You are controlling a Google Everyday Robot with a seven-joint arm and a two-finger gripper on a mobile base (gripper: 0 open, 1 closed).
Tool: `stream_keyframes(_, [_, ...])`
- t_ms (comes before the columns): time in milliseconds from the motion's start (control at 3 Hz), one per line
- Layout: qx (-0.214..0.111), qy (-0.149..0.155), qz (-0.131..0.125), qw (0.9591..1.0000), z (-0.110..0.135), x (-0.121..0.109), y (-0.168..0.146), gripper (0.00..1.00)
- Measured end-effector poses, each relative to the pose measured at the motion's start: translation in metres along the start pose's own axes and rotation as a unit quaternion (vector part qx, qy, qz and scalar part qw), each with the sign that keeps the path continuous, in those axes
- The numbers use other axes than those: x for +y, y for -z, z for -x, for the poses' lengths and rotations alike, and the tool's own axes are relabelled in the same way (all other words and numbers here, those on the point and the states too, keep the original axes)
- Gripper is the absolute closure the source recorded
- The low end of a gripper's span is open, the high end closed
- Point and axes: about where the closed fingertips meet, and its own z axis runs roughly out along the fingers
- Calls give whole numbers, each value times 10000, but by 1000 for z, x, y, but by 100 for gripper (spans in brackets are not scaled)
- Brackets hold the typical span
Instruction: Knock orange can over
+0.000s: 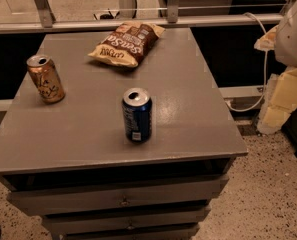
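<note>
To the left of the blue can [137, 115] and a little farther back, the orange can [46, 79] stands upright on the grey bench [198, 119]. It is close to the bench's left edge and well apart from the blue can. Its silver top faces up and pale markings show on its gold-orange side.

Behind the blue can, towards the far edge of the bench, a brown and yellow chip bag [126, 43] lies flat, its print tilted to the camera. It touches neither can.

The blue can itself stands upright near the middle of the bench, towards the front edge, with a silver top and a small pale patch low on its side. Below it, the bench front holds stacked drawers [123, 196] with small knobs.

To the right of the blue can, past the bench's right edge, a white cable [264, 59] hangs down and curves back towards the bench. Farther right, the pale yellow fingers of my right hand are held in the air.

Above the fingers, far to the upper right of the blue can, a white rounded arm shell [294, 34] is cut off by the frame edge. The hand is in view below it, and it is open.
</note>
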Motion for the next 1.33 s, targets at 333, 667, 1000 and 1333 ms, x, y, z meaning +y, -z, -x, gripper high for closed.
stream_keyframes(333, [-48, -9, 6, 10000, 5, -1, -3, 0])
stream_keyframes(667, [-537, -68, 106, 9985, 54, -16, -34, 0])
stream_keyframes(1000, [-1128, -104, 299, 9931, 134, -38, -66, 0])
stream_keyframes(1333, [-1531, -34, 378, 9875, 194, -51, -71, 0])
